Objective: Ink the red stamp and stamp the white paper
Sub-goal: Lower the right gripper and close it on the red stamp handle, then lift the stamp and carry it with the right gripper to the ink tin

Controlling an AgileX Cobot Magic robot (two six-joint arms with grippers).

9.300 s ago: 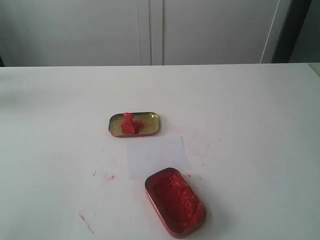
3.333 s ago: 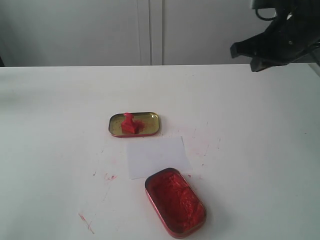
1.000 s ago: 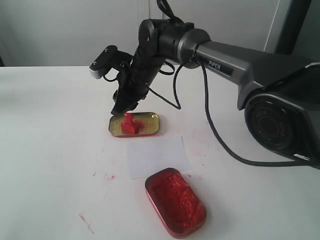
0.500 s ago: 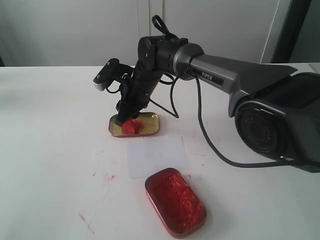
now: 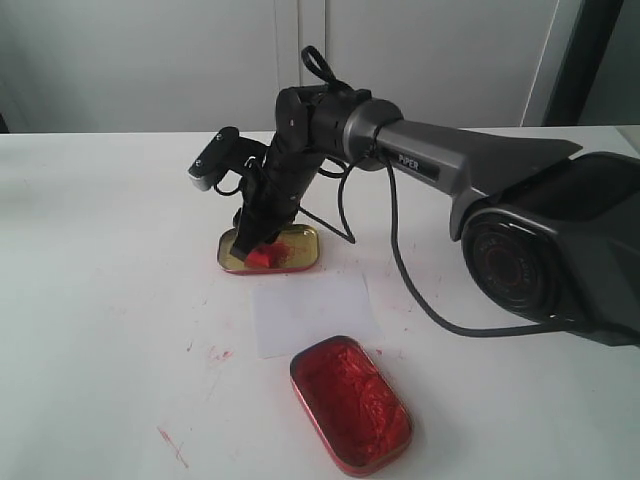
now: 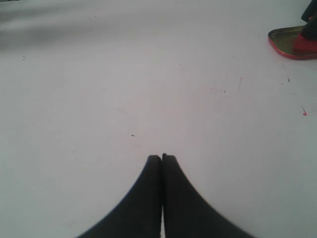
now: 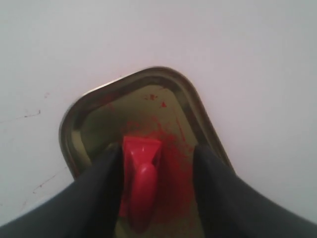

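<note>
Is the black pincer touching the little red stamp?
Cannot tell. The right wrist view shows the open pincer straddling the red stamp: one finger clearly apart, the other edge-to-edge with it.

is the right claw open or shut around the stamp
Open. The right claw straddles the stamp in the gold lid, with a clear gap between the stamp and one finger.
</note>
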